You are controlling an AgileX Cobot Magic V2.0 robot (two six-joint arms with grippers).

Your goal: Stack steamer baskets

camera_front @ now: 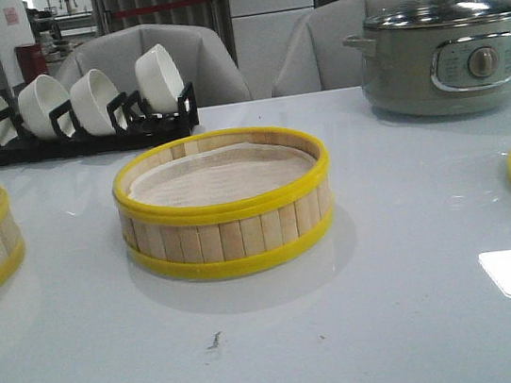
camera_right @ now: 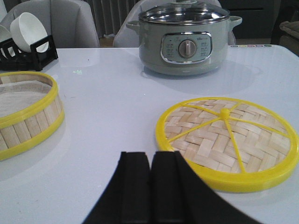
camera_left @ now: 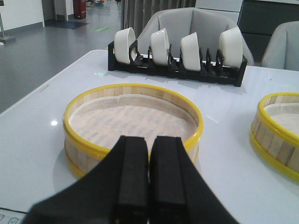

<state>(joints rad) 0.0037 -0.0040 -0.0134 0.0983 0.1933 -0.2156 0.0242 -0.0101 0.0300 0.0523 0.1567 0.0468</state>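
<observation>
Your left claw (camera_left: 148, 177) sits pressed closed and empty, just short of the left steamer basket (camera_left: 133, 126), a shallow ring of pale bamboo slats between bright yellow rims. Your right claw (camera_right: 150, 186), also closed on nothing, hovers near the woven lid (camera_right: 227, 142) lying flat on the white counter (camera_front: 286, 340). Between them, the middle basket (camera_front: 225, 205) stands alone at counter center. Behind it, white bowls (camera_front: 71, 101) lean in a black rack (camera_front: 72, 136); a grey-green pot (camera_front: 446, 55) sits far right.
</observation>
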